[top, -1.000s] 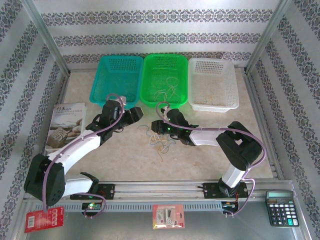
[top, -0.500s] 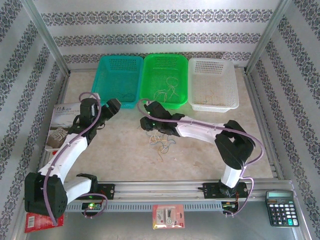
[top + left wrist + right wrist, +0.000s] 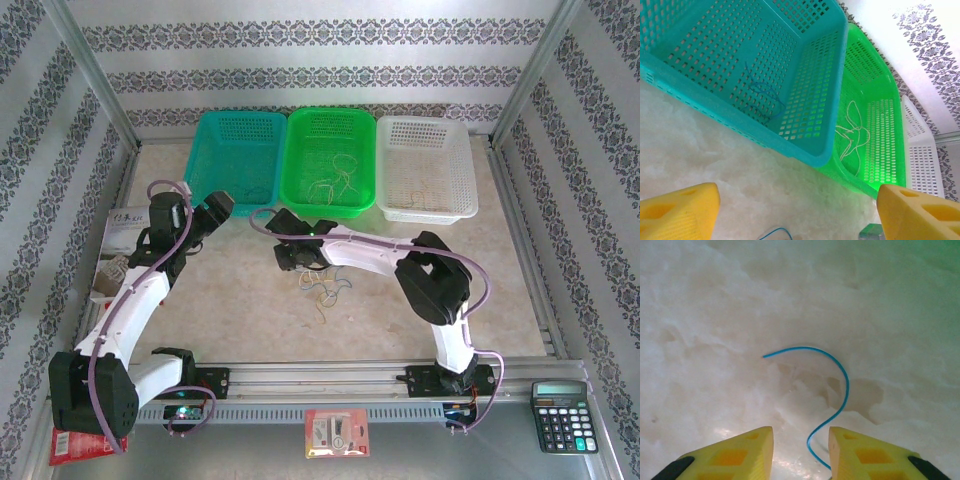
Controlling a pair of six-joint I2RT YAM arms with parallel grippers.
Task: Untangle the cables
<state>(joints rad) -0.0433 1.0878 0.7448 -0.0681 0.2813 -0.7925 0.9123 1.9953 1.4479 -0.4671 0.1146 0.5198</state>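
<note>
A loose tangle of thin whitish, pale blue and yellowish cables [image 3: 322, 286] lies on the table in front of the green basket [image 3: 300, 196]. My right gripper [image 3: 292, 262] is low over the table just left of the tangle. It stands open [image 3: 801, 450], and a thin blue cable [image 3: 842, 375] curls out between its yellow fingers [image 3: 740, 455], close to the right one. My left gripper [image 3: 218, 207] is open [image 3: 800, 220] by the teal basket's [image 3: 805, 152] front corner, empty. A blue cable [image 3: 765, 95] lies in the teal basket and whitish cables [image 3: 852, 132] in the green one.
A white basket [image 3: 428, 212] stands right of the green one. A book [image 3: 125, 245] lies at the left under my left arm. Along the front rail sit a calculator [image 3: 565, 415], a red packet [image 3: 75, 445] and a card package [image 3: 337, 432].
My left arm has swung left and back, from the teal basket's right front corner to its left one. My right gripper has slid left, past the tangle, with its elbow folding in.
</note>
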